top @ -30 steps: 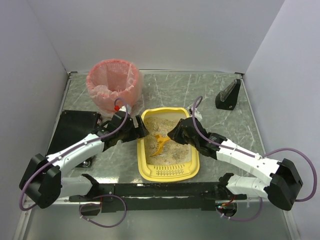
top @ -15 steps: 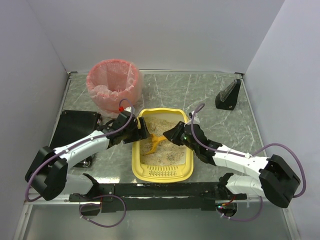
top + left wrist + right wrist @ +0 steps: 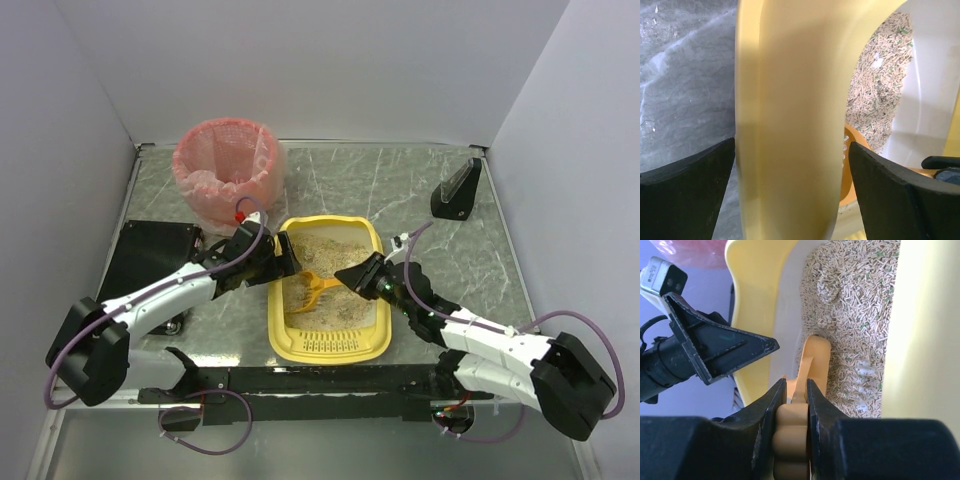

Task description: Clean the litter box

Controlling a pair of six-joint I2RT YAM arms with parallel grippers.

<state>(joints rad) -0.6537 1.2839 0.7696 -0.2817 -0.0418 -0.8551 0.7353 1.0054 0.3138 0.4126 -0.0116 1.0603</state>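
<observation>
The shallow yellow plastic litter box (image 3: 327, 346), filled with beige pellets, sits at the centre of the grey marbled table (image 3: 450, 255), with its slotted lip toward the bottom of the frame. My right gripper (image 3: 352, 277) has its jaws closed on the handle of the small orange slotted plastic scoop (image 3: 311, 290), whose blade is down in the litter by the left wall. My left gripper (image 3: 283, 262) has its jaws spread wide astride that left rim. The rim fills the gap between them, and I cannot tell whether they press on it.

My main worry is crowding. In the right wrist view the scoop (image 3: 812, 360) lies just beside the left arm's inner finger (image 3: 720, 352), so a sweep to the left could knock them together. If the rim is only bracketed and not clamped, a push on the wall could skid the box. The handle is pinched narrowly and may twist under load, which would spill pellets onto the table on the way to the round pink-lined basket (image 3: 228, 165) at the upper left.

1 second ago the box lay skewed, with its near end swung right. Now it sits squarer. The scoop has stayed near the left wall, and the right gripper has hardly changed place.
</observation>
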